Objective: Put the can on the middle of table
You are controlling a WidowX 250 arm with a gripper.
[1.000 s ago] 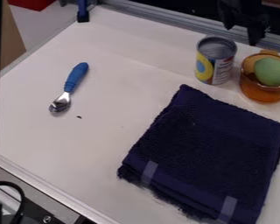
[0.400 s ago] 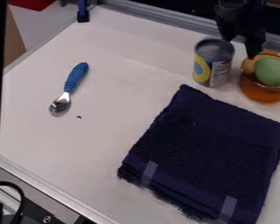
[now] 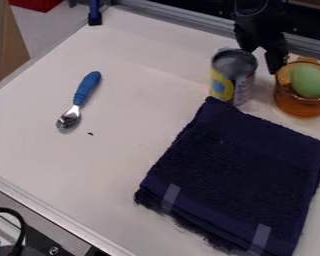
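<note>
Pushing the can (image 3: 233, 77) camera-left and toward the camera, ungrasped, looks like the step in hand. The can stands roughly upright near the far edge of the table (image 3: 136, 100), at the far corner of the dark blue towel (image 3: 236, 175). Can't tell if its base touches the cloth.

Gripper (image 3: 262, 60) is parted, clear gap between fingers (image 3: 276, 56), nothing seen clamped. Can isn't centred in that gap: it sits camera-left of it and a bit nearer the camera. Camera-left finger is right at the can's far rim; contact or not, can't tell. Other finger hangs beyond the can's camera-right side, close to the amber glass cup (image 3: 300, 104) with the green rounded item (image 3: 311, 81).

Can's long axis is vertical. Next move is to keep pushing it camera-left and toward the camera. Middle target is probably the bare patch between towel and spoon (image 3: 85, 92). Early stage, nothing placed.
</note>
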